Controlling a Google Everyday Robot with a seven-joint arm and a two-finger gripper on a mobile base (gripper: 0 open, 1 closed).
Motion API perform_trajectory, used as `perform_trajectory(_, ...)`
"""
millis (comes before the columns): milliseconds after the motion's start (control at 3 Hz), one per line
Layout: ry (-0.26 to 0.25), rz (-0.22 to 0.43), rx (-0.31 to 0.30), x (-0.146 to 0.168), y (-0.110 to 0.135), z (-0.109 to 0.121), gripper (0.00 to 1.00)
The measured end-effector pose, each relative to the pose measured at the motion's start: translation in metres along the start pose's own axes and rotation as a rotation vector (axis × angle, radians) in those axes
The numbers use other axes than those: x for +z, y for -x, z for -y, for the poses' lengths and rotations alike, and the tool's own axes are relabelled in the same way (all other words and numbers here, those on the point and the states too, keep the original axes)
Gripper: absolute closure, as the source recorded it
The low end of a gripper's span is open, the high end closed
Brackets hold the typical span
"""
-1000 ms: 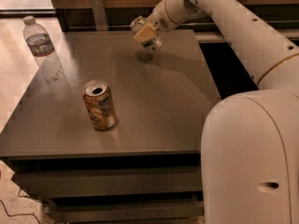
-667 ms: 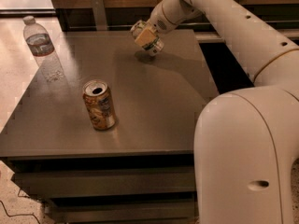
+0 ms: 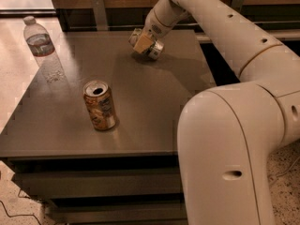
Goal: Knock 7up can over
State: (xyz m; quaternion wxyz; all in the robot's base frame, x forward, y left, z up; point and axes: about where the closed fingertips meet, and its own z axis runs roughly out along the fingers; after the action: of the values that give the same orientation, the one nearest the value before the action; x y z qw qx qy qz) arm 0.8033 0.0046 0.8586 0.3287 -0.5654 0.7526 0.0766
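The 7up can is at the far middle of the dark table, small and whitish-silver. It is tilted, with its silver end facing right and toward me. My gripper is closed around its middle and covers most of its body. The white arm reaches in from the right, over the table's far right corner.
An orange-gold can with a bluish label stands upright, opened, at the front left of the table. A clear plastic water bottle stands at the far left edge. My white arm's bulk fills the front right. A wooden wall is behind.
My gripper has come down and slightly nearer with the 7up can held in it. The can now looks more tilted. The orange-gold can and the bottle have not moved.
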Motion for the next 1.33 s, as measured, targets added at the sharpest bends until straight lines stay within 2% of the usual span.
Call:
perform_trajectory(333, 0.063, 0.009, -0.018, 0.0233, 0.0009, -0.0088, 1.00)
perform_trajectory(667, 0.080, 0.013, -0.023, 0.0284, 0.0021, -0.0111, 1.00)
perform_trajectory(1000, 0.085, 0.011, -0.023, 0.0320, 0.0021, -0.0127, 0.74)
perform_trajectory(1333, 0.085, 0.011, -0.023, 0.0315, 0.0024, -0.0126, 0.52)
